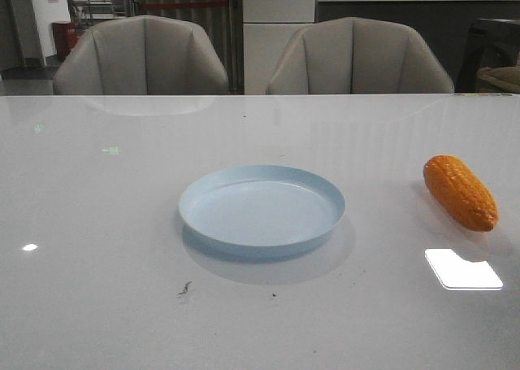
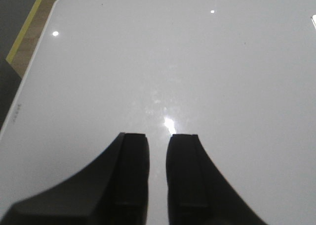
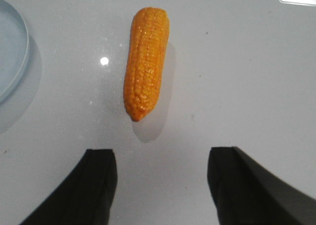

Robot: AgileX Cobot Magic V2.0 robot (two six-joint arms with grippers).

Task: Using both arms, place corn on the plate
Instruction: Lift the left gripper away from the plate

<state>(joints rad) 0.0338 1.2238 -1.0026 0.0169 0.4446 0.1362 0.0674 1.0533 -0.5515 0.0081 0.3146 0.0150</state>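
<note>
The orange corn [image 1: 460, 193] lies on the white table at the right, apart from the pale blue plate [image 1: 260, 211], which sits empty in the middle. In the right wrist view the corn [image 3: 145, 62] lies lengthwise ahead of my right gripper [image 3: 162, 153], its tapered end toward the fingers. That gripper is wide open and holds nothing. An edge of the plate [image 3: 10, 52] shows beside the corn. My left gripper [image 2: 158, 136] hovers over bare table with its fingers nearly together and nothing between them. Neither gripper shows in the front view.
Two grey chairs [image 1: 146, 57] stand behind the table's far edge. In the left wrist view the table's corner and edge [image 2: 34, 62] run close by, with floor beyond. Bright light reflections [image 1: 463, 268] lie on the glossy surface.
</note>
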